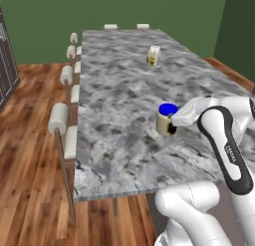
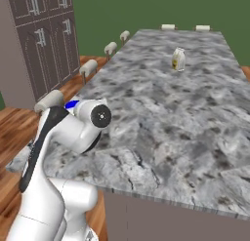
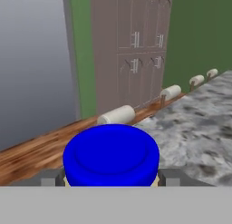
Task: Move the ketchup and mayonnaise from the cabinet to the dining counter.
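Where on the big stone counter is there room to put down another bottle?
Lots of room: the bare stretch of dining counter between the mayonnaise and the small carton, and along the stool side. It's crowded only by the claw at the jar.

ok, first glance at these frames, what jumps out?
The bright blue lid of the mayonnaise, held in the gripper above the near part of the dining counter; in the hand view the lid sits between the fingers. Further along the counter stands a small cream carton, alone.
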You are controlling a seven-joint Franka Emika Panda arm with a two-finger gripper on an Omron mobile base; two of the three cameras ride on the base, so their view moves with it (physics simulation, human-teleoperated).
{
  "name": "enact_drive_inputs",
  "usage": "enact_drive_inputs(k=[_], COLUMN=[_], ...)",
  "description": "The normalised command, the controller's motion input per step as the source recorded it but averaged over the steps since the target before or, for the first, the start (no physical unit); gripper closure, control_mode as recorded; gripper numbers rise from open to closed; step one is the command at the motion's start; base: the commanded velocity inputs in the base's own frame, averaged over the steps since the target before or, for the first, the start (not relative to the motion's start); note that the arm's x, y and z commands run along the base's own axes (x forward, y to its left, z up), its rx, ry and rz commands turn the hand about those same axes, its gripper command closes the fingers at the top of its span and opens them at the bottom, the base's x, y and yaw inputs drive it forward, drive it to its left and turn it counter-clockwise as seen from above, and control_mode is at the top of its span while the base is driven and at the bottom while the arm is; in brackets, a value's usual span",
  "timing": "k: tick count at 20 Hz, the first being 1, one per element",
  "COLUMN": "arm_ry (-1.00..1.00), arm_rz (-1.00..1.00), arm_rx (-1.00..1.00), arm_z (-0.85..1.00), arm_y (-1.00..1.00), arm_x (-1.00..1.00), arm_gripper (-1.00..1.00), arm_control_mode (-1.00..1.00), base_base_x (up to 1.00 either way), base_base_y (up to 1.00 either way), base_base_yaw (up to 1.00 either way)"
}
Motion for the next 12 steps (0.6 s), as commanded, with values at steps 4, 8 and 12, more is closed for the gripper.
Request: enact_drive_inputs(k=[4, 8, 12], arm_ry=[0.00, 0.00, 0.00], arm_rz=[0.06, 0.02, 0.01], arm_rx=[0.02, 0.00, 0.00], arm_z=[-0.46, -0.40, -0.36], arm_y=[0.05, 0.13, 0.08], arm_x=[0.42, 0.44, 0.41], arm_gripper=[1.00, 1.00, 1.00], arm_control_mode=[-1.00, -1.00, -1.00], base_base_x=[0.00, 0.00, 0.00], base_base_y=[0.00, 0.00, 0.00], base_base_yaw=[0.00, 0.00, 0.00])
